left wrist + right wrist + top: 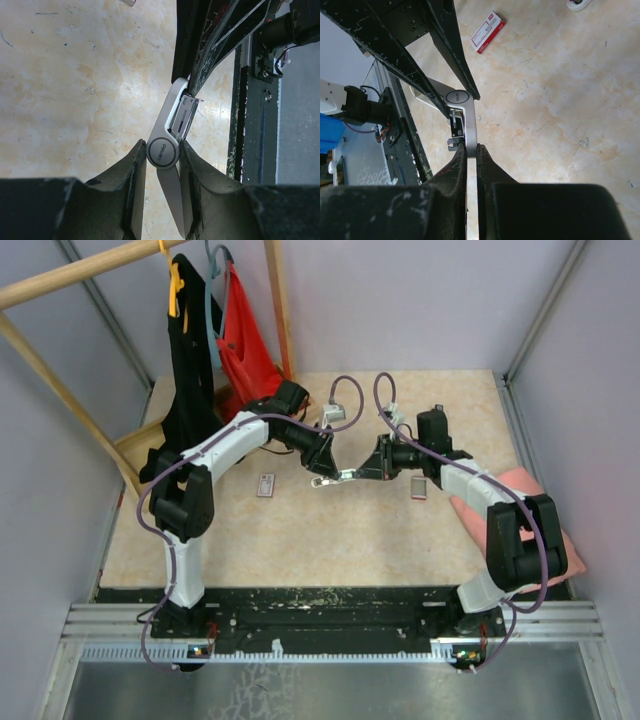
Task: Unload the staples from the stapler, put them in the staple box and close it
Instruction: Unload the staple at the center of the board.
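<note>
Obscured:
- The staples cannot be told apart inside the narrow metal channel [186, 117] of the slim 2-armed stapler [165, 125]. Glare and blur hide what the channel holds.
- In the left wrist view, 1 arm of the stapler runs back between the left pincer's fingers [132, 180], and its tip is cut off there.
- In the top view the tool is very small and partly covered by both wrists.
- A white object [577, 4] is cropped by the top edge of the right wrist view. I cannot tell what it is.

Appearance:
- The stapler reads pale silvery-grey in these views, with a round dark-grey hinge cap [457, 97] carrying a small logo.
- It stands open at the hinge, its 2 long narrow arms spread at a wide angle.

Position:
- It is held between the 2 pincers over the middle of the beige marbled tabletop [400, 540].
- The left pincer [161, 152] is clenched on the hinge cap, 1 finger on each side.
- The right pincer [471, 149] is clenched on the other arm, pinching its thin edges.

Orientation:
- In the top view the long axis runs roughly left-right, with the hinge toward the left arm.
- The gripped arm points toward the right arm.

A small red-and-white rectangular box [487, 31] lies flat on the tabletop, well apart from the stapler.
</note>
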Motion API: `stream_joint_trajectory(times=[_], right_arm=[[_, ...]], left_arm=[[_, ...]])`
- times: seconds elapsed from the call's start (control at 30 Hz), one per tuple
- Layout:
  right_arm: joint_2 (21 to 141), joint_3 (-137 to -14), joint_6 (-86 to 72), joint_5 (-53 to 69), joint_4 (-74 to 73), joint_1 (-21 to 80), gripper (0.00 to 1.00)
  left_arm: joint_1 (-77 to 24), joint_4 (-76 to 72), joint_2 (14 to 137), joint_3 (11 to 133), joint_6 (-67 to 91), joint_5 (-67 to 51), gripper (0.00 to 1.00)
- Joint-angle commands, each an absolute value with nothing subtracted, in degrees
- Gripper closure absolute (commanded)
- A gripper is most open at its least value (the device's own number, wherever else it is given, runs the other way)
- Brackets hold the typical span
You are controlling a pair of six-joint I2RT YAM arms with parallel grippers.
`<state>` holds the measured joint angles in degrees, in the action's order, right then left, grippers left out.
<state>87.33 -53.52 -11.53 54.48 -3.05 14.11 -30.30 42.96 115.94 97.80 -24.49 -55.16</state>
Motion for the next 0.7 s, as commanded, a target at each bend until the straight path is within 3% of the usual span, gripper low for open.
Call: stream_joint_trajectory(times=[0.0, 0.17, 0.37, 0.5, 0.67], right_arm=[[84.32, -53.74, -11.07, 56.07, -0.06, 14.77, 1.00], [84.45, -53.64, -11.08, 55.89, 0.08, 14.85, 1.00], [84.90, -53.91, -11.19, 55.83, 0.21, 14.81, 1.00], [84.82, -54.43, -9.83, 55.06, -0.80, 14.76, 0.81], [84.57, -55.15, -8.22, 54.14, -2.31, 14.19, 0.63]], left_arm=[[-31.07, 44.12, 116.88, 99.71, -25.31, -57.25, 0.69], [-31.20, 44.12, 117.05, 100.40, -24.65, -57.52, 0.77], [-31.29, 44.10, 117.05, 100.81, -24.05, -57.70, 0.97], [-31.29, 44.10, 116.82, 100.77, -24.14, -56.79, 1.00], [-31.29, 44.01, 116.21, 100.81, -24.18, -53.88, 1.00]])
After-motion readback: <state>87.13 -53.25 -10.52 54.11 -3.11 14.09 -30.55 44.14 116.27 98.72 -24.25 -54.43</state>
